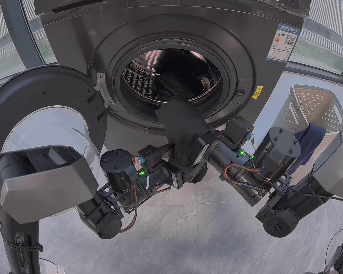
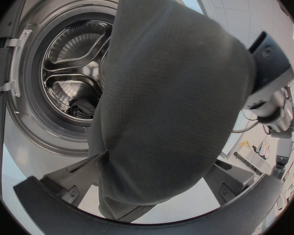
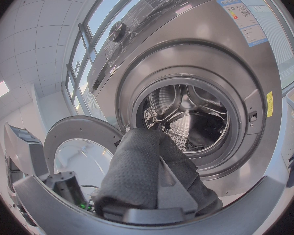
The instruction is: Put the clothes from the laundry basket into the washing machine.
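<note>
- The washing machine point(image 1: 84, 31) stood with its round door point(image 1: 34, 92) swung fully open to the robot's left, leaving the drum point(image 1: 141, 80) exposed.
- A dark garment point(image 1: 181, 128) hung in the air just in front of the lower rim of the opening, its upper edge level with the lip and the rest outside the drum.
- The right gripper point(image 3: 153, 167) was pinching this garment. The cloth was draped over the claw, hiding one finger and leaving the other finger point(image 3: 173, 190) showing through the folds.
- The left gripper point(image 2: 160, 157) sat just below and to the left of the cloth, with its claw spread wide. The garment hung down between the two fingers and brushed one finger point(image 2: 88, 167).
- A heap of black clothes point(image 1: 175, 82) lay inside the drum, towards the back.
- The laundry basket point(image 1: 316, 103) stood on the grey floor point(image 1: 186, 229) to the right of the machine, with a blue garment point(image 1: 308, 141) hanging over its near rim.
</note>
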Available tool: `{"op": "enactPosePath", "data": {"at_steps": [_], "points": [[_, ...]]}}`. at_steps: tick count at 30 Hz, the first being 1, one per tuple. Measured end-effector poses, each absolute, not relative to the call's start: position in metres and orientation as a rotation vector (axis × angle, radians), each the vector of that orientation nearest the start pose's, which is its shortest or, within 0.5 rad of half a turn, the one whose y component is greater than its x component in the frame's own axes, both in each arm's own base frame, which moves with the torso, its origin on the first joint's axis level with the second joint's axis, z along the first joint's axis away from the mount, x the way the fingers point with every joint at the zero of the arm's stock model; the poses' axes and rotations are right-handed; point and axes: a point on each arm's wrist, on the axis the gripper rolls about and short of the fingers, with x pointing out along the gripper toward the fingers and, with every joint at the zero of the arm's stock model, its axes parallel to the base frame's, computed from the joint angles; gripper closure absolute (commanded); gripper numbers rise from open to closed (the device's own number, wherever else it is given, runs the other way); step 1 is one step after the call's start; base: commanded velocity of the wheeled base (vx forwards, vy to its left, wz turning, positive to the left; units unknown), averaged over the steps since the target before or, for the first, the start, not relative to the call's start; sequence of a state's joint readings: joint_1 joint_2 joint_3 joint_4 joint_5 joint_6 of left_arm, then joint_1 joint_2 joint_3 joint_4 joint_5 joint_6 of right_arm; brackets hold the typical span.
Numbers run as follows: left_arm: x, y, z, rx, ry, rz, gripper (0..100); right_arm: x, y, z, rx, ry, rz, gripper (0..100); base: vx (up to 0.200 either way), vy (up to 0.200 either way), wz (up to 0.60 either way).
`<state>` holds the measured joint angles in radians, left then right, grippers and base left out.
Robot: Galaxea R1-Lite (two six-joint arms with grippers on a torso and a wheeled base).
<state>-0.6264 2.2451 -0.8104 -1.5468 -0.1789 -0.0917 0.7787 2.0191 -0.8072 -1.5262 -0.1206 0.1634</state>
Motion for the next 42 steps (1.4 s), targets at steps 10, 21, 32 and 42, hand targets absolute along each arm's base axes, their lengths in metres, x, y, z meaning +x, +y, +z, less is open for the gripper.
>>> {"op": "enactPosePath", "data": {"at_steps": [10, 21, 32, 42], "points": [[0.341, -0.239, 0.079, -0.140, -0.139, -0.695, 100, 0.249, 0.257, 0.163, 0.313, -0.219, 0.687, 100, 0.000, 0.000, 0.00], [0.350, -0.222, 0.100, -0.197, -0.187, -0.607, 100, 0.260, 0.220, 0.152, 0.295, -0.169, 0.592, 100, 0.000, 0.000, 0.00], [0.326, -0.208, 0.128, -0.217, -0.206, -0.615, 100, 0.274, 0.211, 0.133, 0.277, -0.119, 0.558, 0, 0.000, 0.000, 0.00], [0.291, -0.194, 0.131, -0.198, -0.140, -0.612, 100, 0.231, 0.192, 0.103, 0.197, 0.065, 0.613, 0, 0.000, 0.000, 0.00]]}}
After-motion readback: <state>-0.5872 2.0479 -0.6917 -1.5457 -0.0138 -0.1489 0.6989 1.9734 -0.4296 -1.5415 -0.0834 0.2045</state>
